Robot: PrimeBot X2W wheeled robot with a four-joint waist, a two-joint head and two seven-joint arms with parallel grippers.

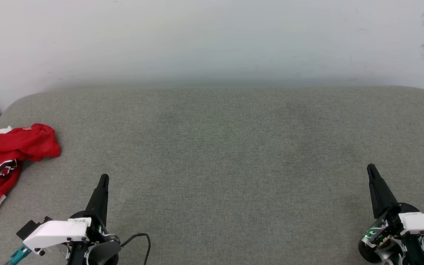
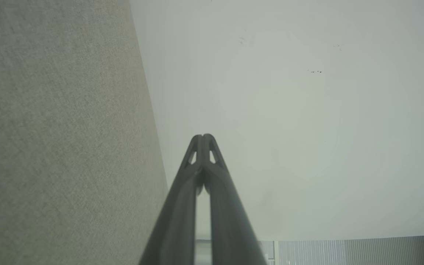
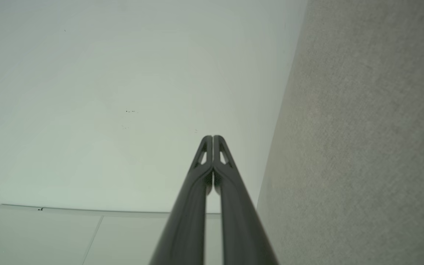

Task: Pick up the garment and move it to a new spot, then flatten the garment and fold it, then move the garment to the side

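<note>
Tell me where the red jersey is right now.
In the head view the garment lies crumpled at the far left edge of the grey padded surface, left of the left gripper and apart from it.

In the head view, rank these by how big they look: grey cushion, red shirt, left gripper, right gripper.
1. The grey cushion, by far largest.
2. The red shirt, partly cut off at the view's left edge.
3. The left gripper and the right gripper: look about alike, so tied.

Plain indoor room: grey upholstered surface (image 1: 212,154) against scuffed white wall (image 1: 212,36).
</note>
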